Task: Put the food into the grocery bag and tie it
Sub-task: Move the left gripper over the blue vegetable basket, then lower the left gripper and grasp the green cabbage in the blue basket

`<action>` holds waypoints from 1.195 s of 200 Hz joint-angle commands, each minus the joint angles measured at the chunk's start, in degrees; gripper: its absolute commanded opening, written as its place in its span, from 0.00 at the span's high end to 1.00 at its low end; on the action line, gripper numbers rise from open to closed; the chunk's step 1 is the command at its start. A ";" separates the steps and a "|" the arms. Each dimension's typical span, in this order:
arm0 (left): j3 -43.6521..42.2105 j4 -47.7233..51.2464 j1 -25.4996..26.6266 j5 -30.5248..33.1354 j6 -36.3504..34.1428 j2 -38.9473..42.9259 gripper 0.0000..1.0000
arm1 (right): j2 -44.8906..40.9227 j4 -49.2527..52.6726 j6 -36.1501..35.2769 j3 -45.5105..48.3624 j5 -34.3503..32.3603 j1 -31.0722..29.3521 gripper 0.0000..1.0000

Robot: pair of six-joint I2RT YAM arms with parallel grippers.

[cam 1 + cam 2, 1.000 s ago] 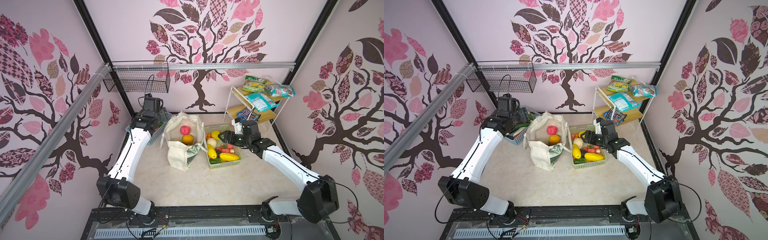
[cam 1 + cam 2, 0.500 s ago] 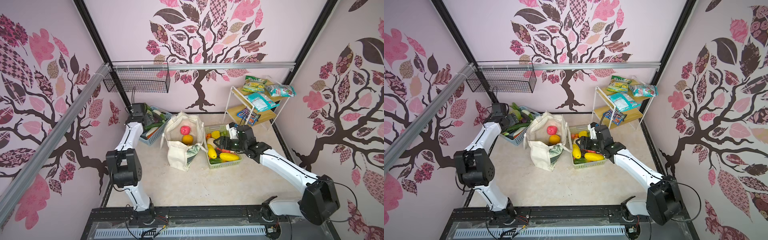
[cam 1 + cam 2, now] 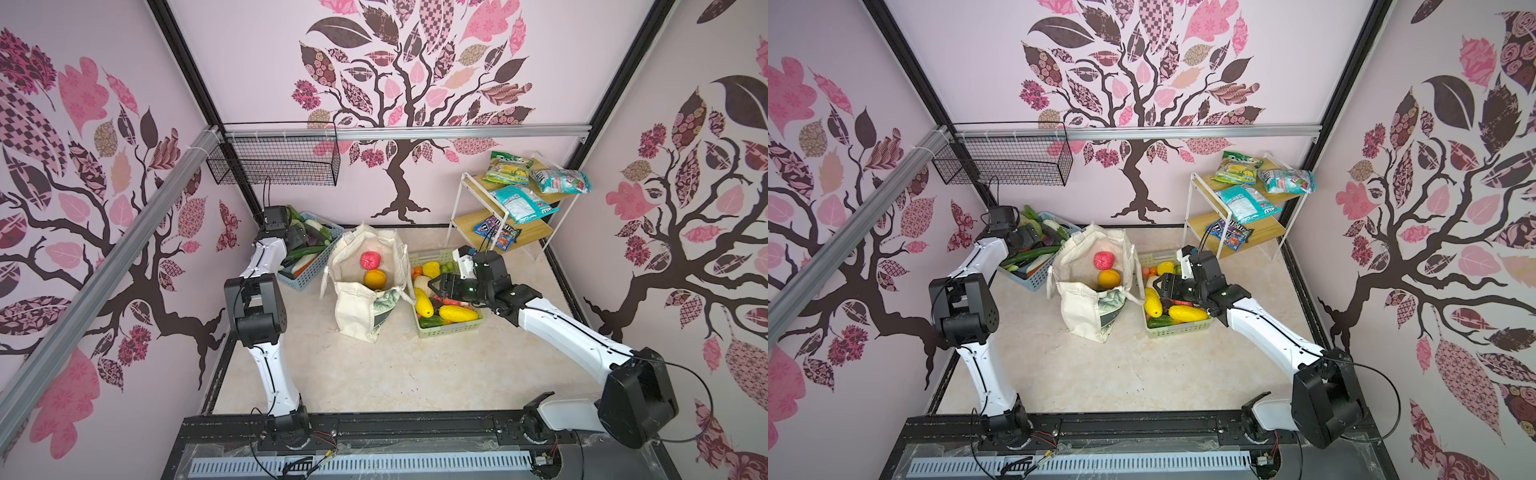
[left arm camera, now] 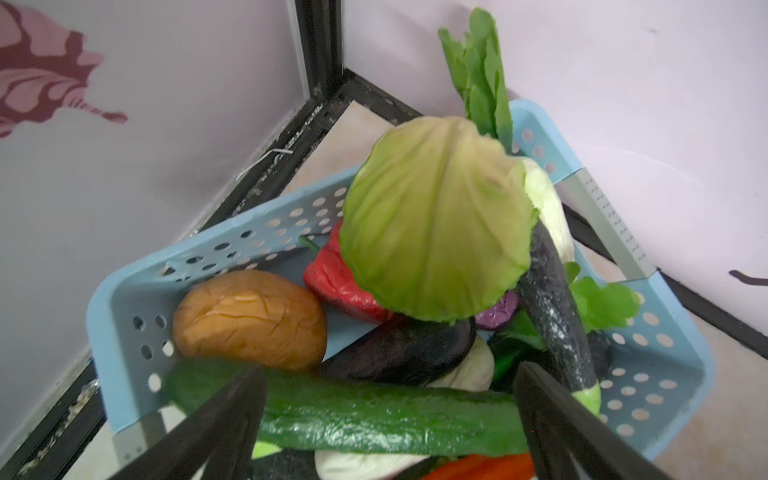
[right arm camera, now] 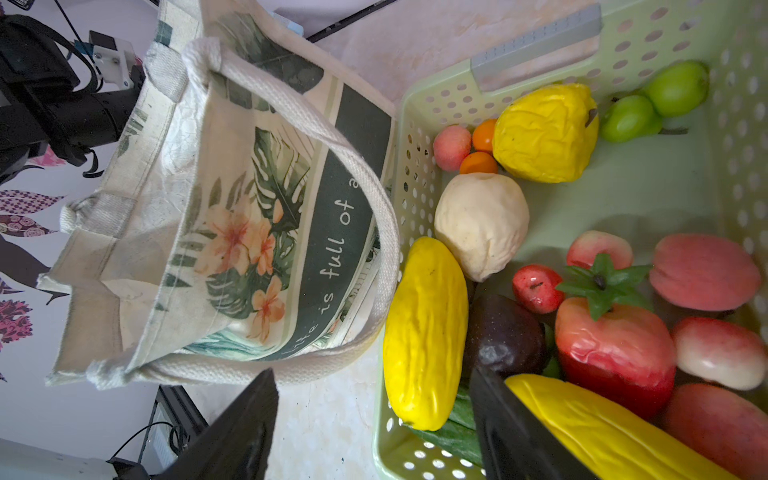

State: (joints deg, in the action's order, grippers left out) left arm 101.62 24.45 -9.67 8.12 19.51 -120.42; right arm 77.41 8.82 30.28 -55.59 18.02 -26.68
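Grocery bag (image 3: pixel 361 307) stands open on the surface (image 3: pixel 374 374), between the blue basket (image 3: pixel 305 278) and the green basket (image 3: pixel 451 328). A red bumpy fruit (image 3: pixel 370 261) and an orange (image 3: pixel 375 277) lie inside it. We note the left jaws spread wide and empty, over the blue basket above a cucumber (image 4: pixel 374 419), with the cabbage (image 4: pixel 432 220) beyond. The right jaws are partly open and grip nothing. They straddle the green basket's wall on the bag side, near a long yellow fruit (image 5: pixel 424 332).
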 commanded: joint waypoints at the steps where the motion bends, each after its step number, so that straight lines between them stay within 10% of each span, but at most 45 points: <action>1: 4.04 -3.30 -0.09 -1.61 -2.04 -2.62 0.03 | 2.36 0.76 -1.13 -3.24 -0.70 0.01 0.24; 149: 17.65 -0.34 -0.55 -1.21 -5.53 -15.43 0.03 | 7.19 0.85 -0.96 -5.67 -1.15 -0.97 0.25; 239: 13.18 -1.75 -0.58 -1.00 -6.68 -12.83 0.36 | 7.02 1.60 -1.28 -7.07 -1.05 -1.52 0.25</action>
State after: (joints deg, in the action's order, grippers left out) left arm 117.40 21.54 -10.13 7.29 13.78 -134.17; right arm 83.20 9.04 29.56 -59.37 17.19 -27.70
